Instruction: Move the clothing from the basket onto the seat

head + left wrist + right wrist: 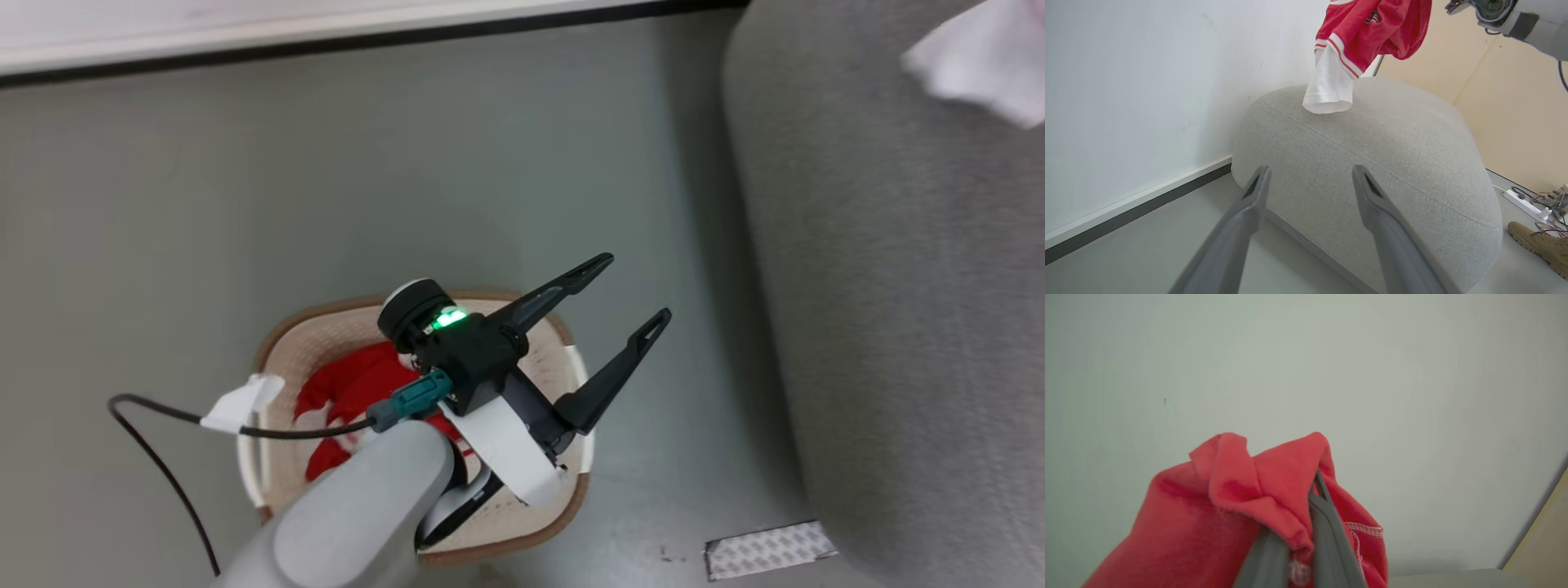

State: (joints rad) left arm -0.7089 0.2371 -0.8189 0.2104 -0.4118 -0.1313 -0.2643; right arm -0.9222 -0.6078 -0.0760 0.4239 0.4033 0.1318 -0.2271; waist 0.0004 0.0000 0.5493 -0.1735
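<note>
While the right gripper point(1318, 490) stood clamped on a red garment point(1372, 28), the white sleeve point(1329, 87) hung over the seat point(1392, 155); whether it touched could not be told. More red clothing point(351, 392) lay in the basket point(326, 310), beneath the left gripper point(637, 287), whose fingers were spread and empty. Judgement: release would go best once the arm had lowered and the fabric had pooled well inside the seat's rounded edge, lest it slide to the floor point(408, 163).

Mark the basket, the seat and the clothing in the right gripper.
basket point(326, 339): head view, cream inner wall at upper left.
seat point(1392, 134): left wrist view, top of the grey cushion.
clothing point(1180, 526): right wrist view, red fabric at lower left.
</note>
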